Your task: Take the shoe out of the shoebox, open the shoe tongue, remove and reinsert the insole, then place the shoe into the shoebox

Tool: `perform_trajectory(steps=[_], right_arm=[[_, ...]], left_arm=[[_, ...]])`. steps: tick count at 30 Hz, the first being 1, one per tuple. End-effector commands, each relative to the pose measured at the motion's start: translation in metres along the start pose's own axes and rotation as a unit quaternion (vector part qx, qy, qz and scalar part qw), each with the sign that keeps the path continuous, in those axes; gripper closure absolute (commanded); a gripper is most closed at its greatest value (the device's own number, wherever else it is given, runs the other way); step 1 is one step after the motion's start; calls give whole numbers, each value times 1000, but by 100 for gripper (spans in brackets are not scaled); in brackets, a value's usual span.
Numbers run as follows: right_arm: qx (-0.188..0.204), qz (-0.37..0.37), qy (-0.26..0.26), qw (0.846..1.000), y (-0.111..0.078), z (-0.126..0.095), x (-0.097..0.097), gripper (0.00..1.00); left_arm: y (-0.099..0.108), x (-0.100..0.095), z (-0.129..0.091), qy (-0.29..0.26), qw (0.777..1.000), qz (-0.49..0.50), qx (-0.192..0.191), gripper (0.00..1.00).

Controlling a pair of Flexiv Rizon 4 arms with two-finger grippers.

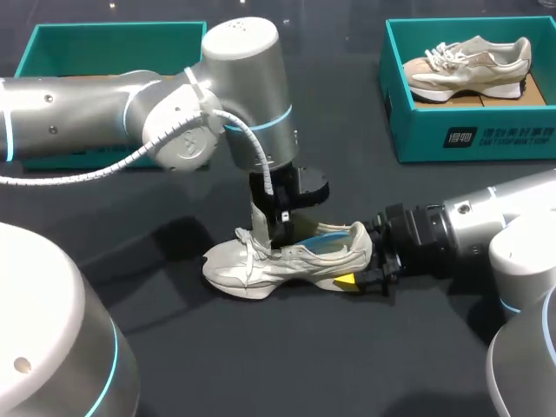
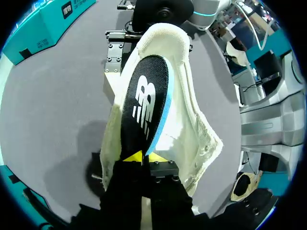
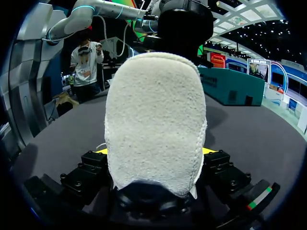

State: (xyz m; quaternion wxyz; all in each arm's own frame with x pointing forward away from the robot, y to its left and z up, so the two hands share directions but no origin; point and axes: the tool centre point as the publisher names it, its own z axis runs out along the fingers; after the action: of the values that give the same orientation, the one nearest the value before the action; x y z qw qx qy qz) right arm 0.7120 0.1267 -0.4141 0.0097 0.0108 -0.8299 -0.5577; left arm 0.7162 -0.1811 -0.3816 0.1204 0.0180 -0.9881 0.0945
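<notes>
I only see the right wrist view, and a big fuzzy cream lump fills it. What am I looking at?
Observer: The head view shows it is the heel of a cream shoe standing on the table. The right gripper is clamped on that heel from both sides.
Operator: And the black machine part just behind the lump?
Observer: That is the left gripper. Its own wrist view shows it pinching a black insole with a blue edge, tilted on edge in the shoe's opening.
</notes>
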Motion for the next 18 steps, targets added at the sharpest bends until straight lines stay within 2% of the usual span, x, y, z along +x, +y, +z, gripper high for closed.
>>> perform_trajectory(steps=[1,11,18], right_arm=[[2,0,0,1000,-3,0,2,100],[2,0,0,1000,-3,0,2,100],[2,0,0,1000,-3,0,2,100]], left_arm=[[15,1,-10,-1,999,8,39,100],[-12,18,-29,-28,996,54,68,100],[-29,22,-38,-48,993,61,84,100]])
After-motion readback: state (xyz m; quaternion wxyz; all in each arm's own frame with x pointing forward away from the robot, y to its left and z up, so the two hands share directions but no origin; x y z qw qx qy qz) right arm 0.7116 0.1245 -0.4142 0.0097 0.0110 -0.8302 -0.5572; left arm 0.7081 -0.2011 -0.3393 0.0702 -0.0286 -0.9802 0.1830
